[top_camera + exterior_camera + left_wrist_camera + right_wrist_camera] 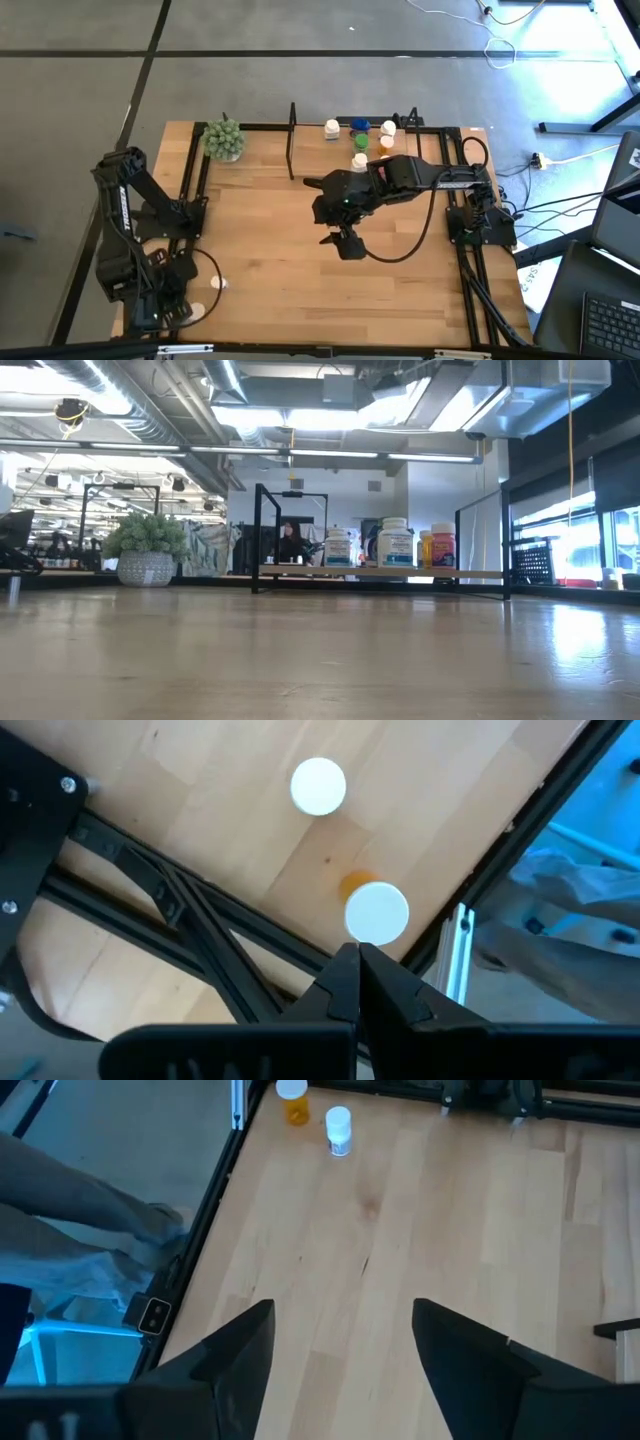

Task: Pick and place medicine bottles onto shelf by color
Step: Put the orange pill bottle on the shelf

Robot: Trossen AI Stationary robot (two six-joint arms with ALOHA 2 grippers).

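The right gripper (348,244) is hanging over mid-table, jaws spread and empty. The left one should be heading for the two bottles (338,1129) at the near-left corner, descending squarely over one cap. The shelf (372,128) is already carrying several. The left gripper (358,982) is waiting closed above that pair.

I can read no text on any bottle; the labels on the bottles (395,544) on the shelf (380,572) carry print, but it is too small for me.
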